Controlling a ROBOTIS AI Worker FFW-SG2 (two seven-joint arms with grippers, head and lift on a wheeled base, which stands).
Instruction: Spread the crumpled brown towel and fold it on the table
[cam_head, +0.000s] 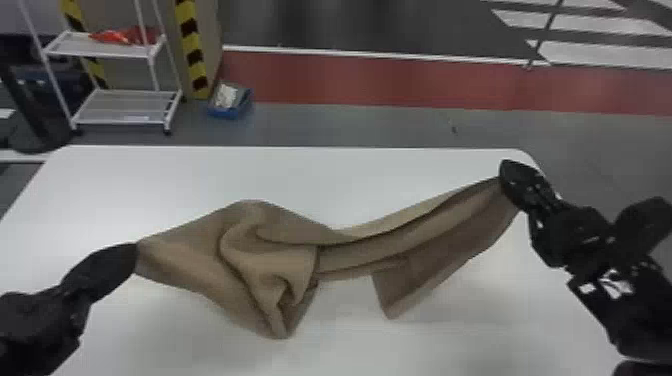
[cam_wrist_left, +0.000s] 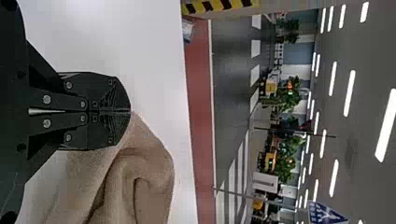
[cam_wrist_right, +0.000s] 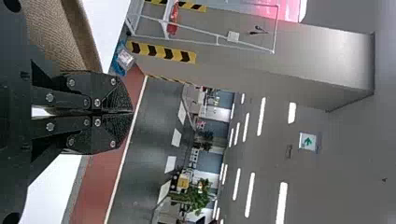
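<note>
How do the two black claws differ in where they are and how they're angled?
The left gripper is nearer the robot, while the right gripper is by the far right corner of the white table.
In the head view, the left gripper points up and to the right, the right gripper up and to the left.
Both are shut on the brown towel.

Beyond the left gripper (cam_head: 135, 257) stands a white wheeled rack (cam_head: 131, 107), its upper shelf bearing something red (cam_head: 117, 36), perhaps cloth. Farther out, between the left gripper and the right gripper (cam_head: 504, 175), are a striped pillar (cam_head: 190, 50), a blue box (cam_head: 225, 113) and a red floor band (cam_head: 400, 82).
</note>
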